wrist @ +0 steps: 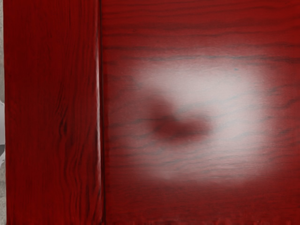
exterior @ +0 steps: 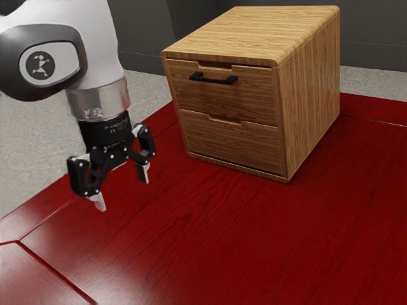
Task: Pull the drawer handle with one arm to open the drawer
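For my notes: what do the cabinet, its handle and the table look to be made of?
Cabinet: light wood, satin finish, with striped grain showing. Handle: plain matte black, likely metal or plastic; cannot tell which. Table: dark red wood, glossy, with grain lines and bright reflections.

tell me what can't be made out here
Exterior view: the arm is cut off by the upper left edge.
Exterior view: the inside of the top drawer is hidden behind its front, the back of the cabinet by its own body.
Wrist view: a dark smudge on the table is too blurred to identify.
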Motion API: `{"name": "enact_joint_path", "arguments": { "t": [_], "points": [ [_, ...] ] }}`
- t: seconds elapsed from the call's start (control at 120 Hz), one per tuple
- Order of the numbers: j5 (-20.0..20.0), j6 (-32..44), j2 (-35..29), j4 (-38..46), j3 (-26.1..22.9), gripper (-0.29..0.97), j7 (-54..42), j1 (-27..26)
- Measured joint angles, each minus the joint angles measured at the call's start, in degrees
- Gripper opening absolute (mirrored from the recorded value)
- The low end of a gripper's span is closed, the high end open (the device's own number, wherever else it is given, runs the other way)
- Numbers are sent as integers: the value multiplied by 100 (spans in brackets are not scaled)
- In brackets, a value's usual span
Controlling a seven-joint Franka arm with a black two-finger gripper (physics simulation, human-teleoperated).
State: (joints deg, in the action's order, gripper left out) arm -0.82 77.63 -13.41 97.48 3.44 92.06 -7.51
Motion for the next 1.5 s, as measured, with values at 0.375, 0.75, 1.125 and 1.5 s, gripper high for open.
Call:
{"name": "enact_joint_path", "arguments": {
  "t": [0.375, 0.75, 1.125, 1.5],
  "points": [
    [-337, 1299, 1162, -1380, 10, 68, 61, 86],
    [-537, 1943, 2695, -3427, -15, 68, -75, 464],
    [-534, 2394, 3457, -4062, -214, 68, -255, 887],
    [-534, 2954, 3867, -4175, -427, 68, -407, 1166]
  ]
}}
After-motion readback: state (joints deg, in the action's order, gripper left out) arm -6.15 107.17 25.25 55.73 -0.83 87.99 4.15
